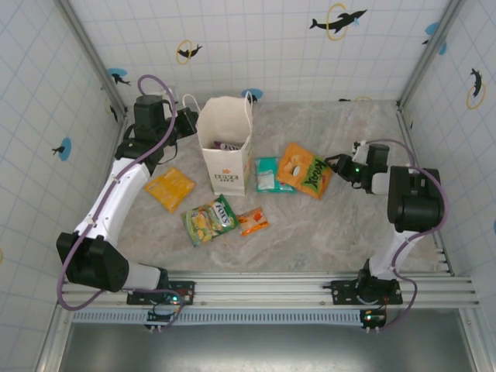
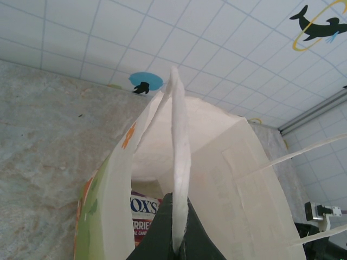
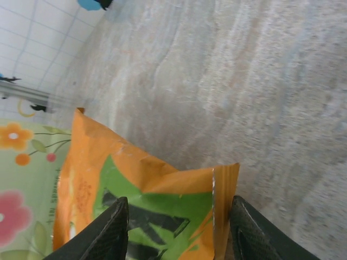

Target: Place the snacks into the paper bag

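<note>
Verify that the left pincer (image 2: 176, 245) is clamped on a handle of the paper bag (image 1: 225, 151), which stands upright on the bench (image 1: 325, 232). The right pincer (image 3: 179, 205) has its jaws parted, astride one end of the orange packet (image 1: 304, 170), which lies near the bag's right side.

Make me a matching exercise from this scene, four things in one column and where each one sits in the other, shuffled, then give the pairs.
1. paper bag
2. teal packet
3. yellow packet
4. orange and green packet

A. between the open fingers of the right gripper
B. lying flat, left of the bag
C. handle pinched by the left gripper
D. lying flat, just right of the bag

Pairs: 1-C, 2-D, 3-B, 4-A.
</note>
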